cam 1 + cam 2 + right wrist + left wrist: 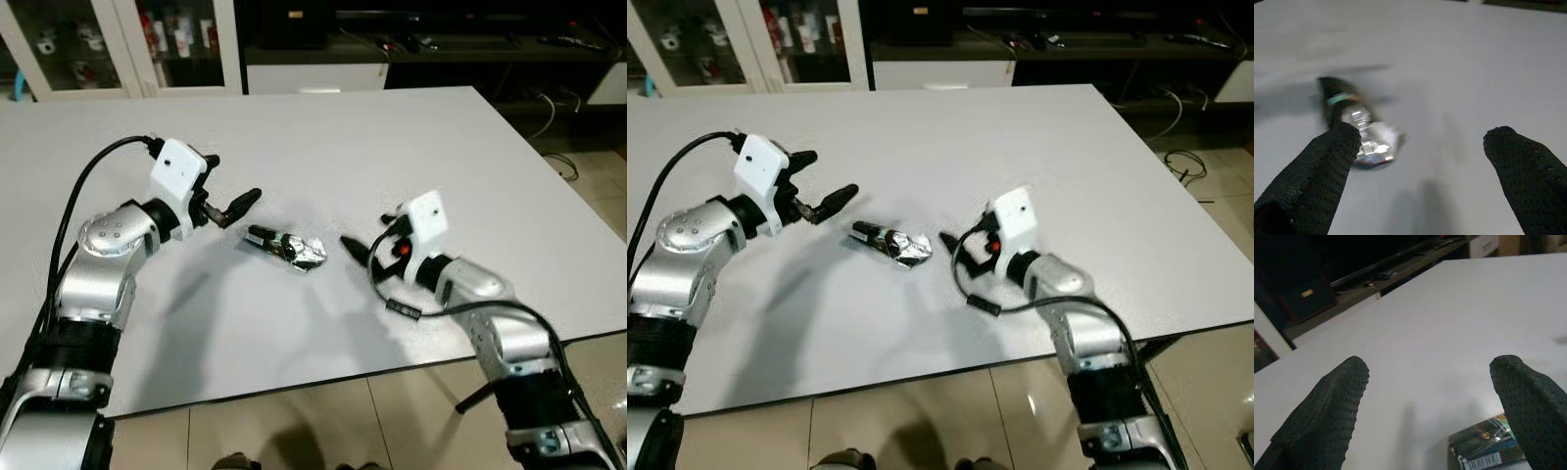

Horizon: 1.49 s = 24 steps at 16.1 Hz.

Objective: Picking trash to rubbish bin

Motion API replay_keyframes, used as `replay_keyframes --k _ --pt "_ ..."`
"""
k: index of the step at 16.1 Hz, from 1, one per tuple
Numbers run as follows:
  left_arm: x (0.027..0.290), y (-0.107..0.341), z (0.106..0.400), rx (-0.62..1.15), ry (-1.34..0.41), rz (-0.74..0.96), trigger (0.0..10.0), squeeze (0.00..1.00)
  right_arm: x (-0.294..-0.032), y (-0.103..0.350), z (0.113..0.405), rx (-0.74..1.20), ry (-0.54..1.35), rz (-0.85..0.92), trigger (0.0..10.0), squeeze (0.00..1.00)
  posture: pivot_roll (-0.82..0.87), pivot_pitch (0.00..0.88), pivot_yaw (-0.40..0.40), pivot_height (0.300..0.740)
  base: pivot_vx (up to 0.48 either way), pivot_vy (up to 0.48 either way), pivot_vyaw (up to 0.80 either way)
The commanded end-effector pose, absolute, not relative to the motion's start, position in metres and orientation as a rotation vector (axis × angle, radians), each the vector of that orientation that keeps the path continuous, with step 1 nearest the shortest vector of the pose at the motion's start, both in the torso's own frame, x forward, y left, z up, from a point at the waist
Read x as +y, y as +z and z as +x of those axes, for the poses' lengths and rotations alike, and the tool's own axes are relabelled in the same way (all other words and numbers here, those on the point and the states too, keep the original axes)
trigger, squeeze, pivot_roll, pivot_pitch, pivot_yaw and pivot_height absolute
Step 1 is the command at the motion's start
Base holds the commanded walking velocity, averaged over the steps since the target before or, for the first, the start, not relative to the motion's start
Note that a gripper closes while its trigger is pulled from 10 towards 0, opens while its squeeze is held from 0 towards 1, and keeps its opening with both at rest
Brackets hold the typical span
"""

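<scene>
White tabletop [323, 147] stretches before you, with dark cabinets behind it. Your left gripper [231, 208] hovers with its fingers spread wide and empty, the crumpled foil wrapper [286, 247] just beyond its tips. Your right gripper [364, 247] faces it from the other side, also spread wide, holding nothing, the wrapper just ahead.

A crumpled foil wrapper [285, 247] lies on the white table [323, 147] between the two grippers. The left gripper [230, 208] hovers just beside its dark end, and the right gripper [364, 247] sits near its silver end.
</scene>
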<state>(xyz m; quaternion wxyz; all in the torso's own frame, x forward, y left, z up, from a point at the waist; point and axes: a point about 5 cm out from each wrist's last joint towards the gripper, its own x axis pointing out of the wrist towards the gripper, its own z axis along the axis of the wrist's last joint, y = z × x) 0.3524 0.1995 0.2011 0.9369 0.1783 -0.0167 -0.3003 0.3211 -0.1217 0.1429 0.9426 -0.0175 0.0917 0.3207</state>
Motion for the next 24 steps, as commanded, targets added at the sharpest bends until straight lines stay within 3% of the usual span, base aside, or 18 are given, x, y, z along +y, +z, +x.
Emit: replay_keyframes --k 1,2,5,6,12,16,24 --pt "0.197 0.206 0.355 -0.029 -0.666 0.397 10.0 0.0 -0.117 0.147 0.316 0.176 0.71 -0.041 10.0 0.0 0.02 0.029 -0.019 0.74 0.0 0.0 0.0" --pt "0.198 0.205 0.356 -0.015 -0.691 0.386 10.0 1.0 -0.116 0.147 0.315 0.176 0.724 -0.04 10.0 0.0 0.02 0.028 -0.016 0.74 0.0 0.0 0.0" --pt "0.194 0.204 0.364 0.017 -0.76 0.443 10.0 1.0 -0.111 0.146 0.311 0.179 0.754 -0.035 10.0 0.0 0.01 0.04 -0.011 0.74 0.0 0.0 0.0" --pt "0.191 0.204 0.371 0.029 -0.767 0.446 10.0 0.0 -0.109 0.145 0.31 0.181 0.759 -0.03 10.0 0.0 0.01 0.051 -0.007 0.74 0.0 0.0 0.0" --pt "0.158 0.178 0.38 0.191 -0.997 0.53 10.0 0.0 -0.103 0.15 0.301 0.173 0.777 -0.015 10.0 0.0 -0.06 0.089 0.024 0.74 0.0 0.0 0.0" --pt "0.142 0.166 0.38 0.228 -1.035 0.625 10.0 0.0 -0.1 0.15 0.291 0.176 0.758 0.015 10.0 0.0 -0.09 0.126 0.04 0.74 0.0 0.0 0.0" --pt "0.153 0.176 0.385 0.24 -1.032 0.706 10.0 0.0 -0.094 0.149 0.28 0.196 0.758 0.052 10.0 0.0 -0.09 0.163 0.04 0.74 0.0 0.0 0.0"
